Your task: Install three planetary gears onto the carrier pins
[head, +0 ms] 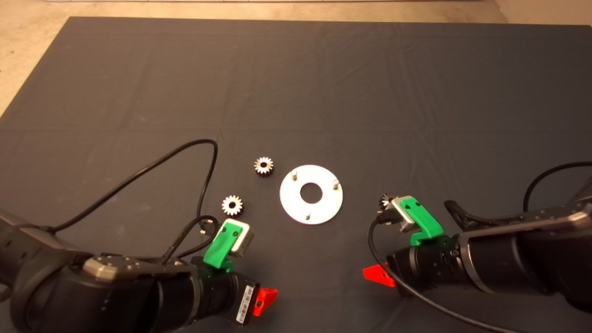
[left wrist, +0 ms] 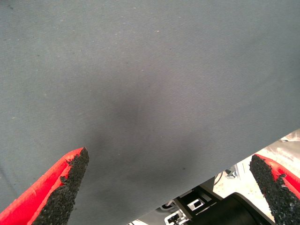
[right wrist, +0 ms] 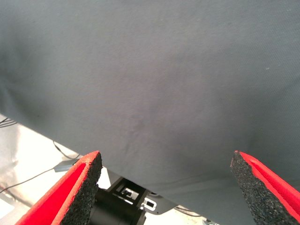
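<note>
The desk (head: 296, 69) lies bare from nine round to three o'clock. Near its middle sits one disc (head: 311, 194) with three pins (head: 293, 174). Three gears: two (head: 263, 165) at its ten and nine o'clock, one (head: 385, 200) at three, half hidden. Left gripper (left wrist: 168, 187) and right gripper (right wrist: 166, 187) wait low, jaws apart.

Dark mat on a table

We are seeing a dark mat (head: 296, 83) lying creased across the table, covering all of it, while the pale floor is showing beyond the far edge and at both far corners.
</note>
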Robot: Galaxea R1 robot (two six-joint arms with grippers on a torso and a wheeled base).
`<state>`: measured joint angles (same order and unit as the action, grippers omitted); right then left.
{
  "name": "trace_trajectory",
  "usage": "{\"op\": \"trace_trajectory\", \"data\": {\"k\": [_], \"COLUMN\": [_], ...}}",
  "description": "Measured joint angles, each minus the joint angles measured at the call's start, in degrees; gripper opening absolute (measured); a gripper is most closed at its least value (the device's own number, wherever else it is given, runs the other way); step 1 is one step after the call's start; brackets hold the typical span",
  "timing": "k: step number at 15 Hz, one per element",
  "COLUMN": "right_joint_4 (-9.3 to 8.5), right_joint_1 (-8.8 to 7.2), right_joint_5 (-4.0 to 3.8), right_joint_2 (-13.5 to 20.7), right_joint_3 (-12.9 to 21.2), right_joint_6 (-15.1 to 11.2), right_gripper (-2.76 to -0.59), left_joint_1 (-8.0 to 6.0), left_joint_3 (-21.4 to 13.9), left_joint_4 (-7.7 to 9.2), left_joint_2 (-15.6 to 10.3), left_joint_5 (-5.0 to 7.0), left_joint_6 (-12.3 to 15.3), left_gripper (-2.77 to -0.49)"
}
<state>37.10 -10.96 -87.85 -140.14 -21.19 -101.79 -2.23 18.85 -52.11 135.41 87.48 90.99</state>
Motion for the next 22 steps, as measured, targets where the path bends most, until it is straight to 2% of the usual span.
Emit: {"op": "trace_trajectory", "data": {"k": [4,8,10,16,19,22], "right_joint_4": [0.02,0.02,0.0,-0.17,-0.3,-0.5], "right_joint_1": [-0.01,-0.01,-0.09,-2.07,-2.1,-2.12], "right_joint_5": [-0.06,-0.07,-0.02,-0.05,-0.05,-0.02], "right_joint_2": [2.1,5.3,6.0,6.5,6.5,6.5], "right_joint_3": [0.0,-0.5,-2.5,-11.2,-14.5,-16.2], "right_joint_6": [1.6,6.3,8.2,11.9,13.1,13.7], "right_gripper": [-1.31,-1.31,-1.31,-1.31,-1.31,-1.31], "left_joint_1": [0.0,0.0,-0.02,0.0,0.0,-0.01], "left_joint_3": [0.0,0.0,0.0,0.0,0.0,0.0], "left_joint_4": [0.0,0.0,0.0,0.0,0.0,0.0], "left_joint_2": [0.4,1.1,1.6,2.0,2.1,2.4], "left_joint_5": [0.0,0.0,-0.02,0.0,0.0,0.0], "left_joint_6": [0.0,0.0,0.0,0.0,0.0,0.0], "left_gripper": [-0.78,-0.78,-0.78,-0.78,-0.78,-0.78]}}
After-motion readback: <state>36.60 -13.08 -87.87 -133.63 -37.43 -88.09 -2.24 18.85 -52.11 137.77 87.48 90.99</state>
